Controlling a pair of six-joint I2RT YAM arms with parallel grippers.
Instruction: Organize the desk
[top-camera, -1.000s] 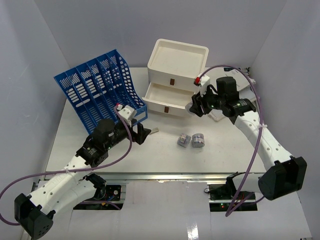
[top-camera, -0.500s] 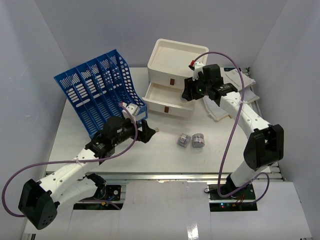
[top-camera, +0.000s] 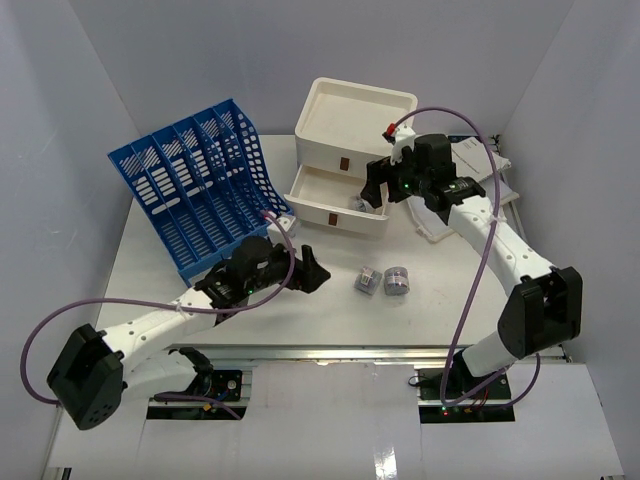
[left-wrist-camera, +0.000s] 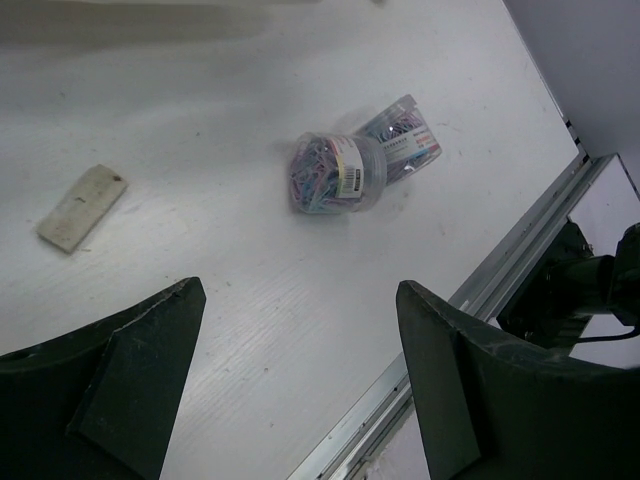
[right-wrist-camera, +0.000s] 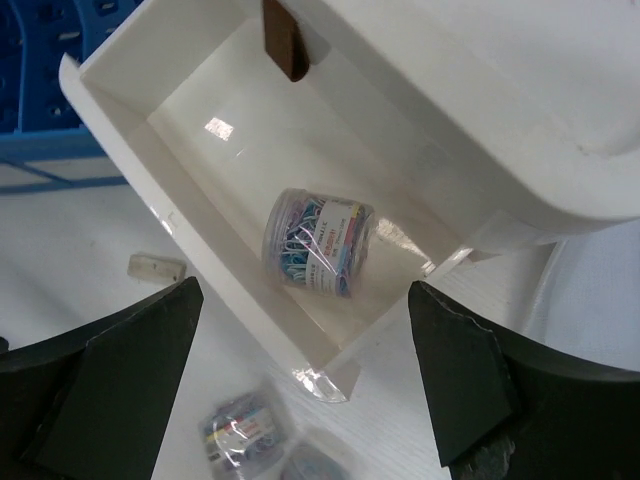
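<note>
Right pincer (right-wrist-camera: 305, 290) is spread wide with nothing in it, hanging right over the open drawer (right-wrist-camera: 205, 235). One clear jar (right-wrist-camera: 318, 240) of coloured paper clips lies on its side on the drawer floor, near the front corner. The drawer sticks out of a cream box (top-camera: 355, 120) at the back of the desk (top-camera: 330, 320).

Left pincer (left-wrist-camera: 298, 290) is also released and holding nothing, low over bare desk. Just past it are two more clip jars (left-wrist-camera: 340, 172), lying touching each other; the far one is half hidden behind the near one. Off to one side there's a small tan block (left-wrist-camera: 82, 207), and I honestly can't tell what it is. The desk's metal rail (left-wrist-camera: 480, 300) runs along the near edge.

Further out, a blue rack (top-camera: 200, 180) stands at the far left, tilted back, beside the box. Some papers (top-camera: 480, 165) sit at the far right, mostly covered by the right arm, so I can't read them. In the right wrist view the two loose jars are chopped off by the bottom of the frame and blurry.
</note>
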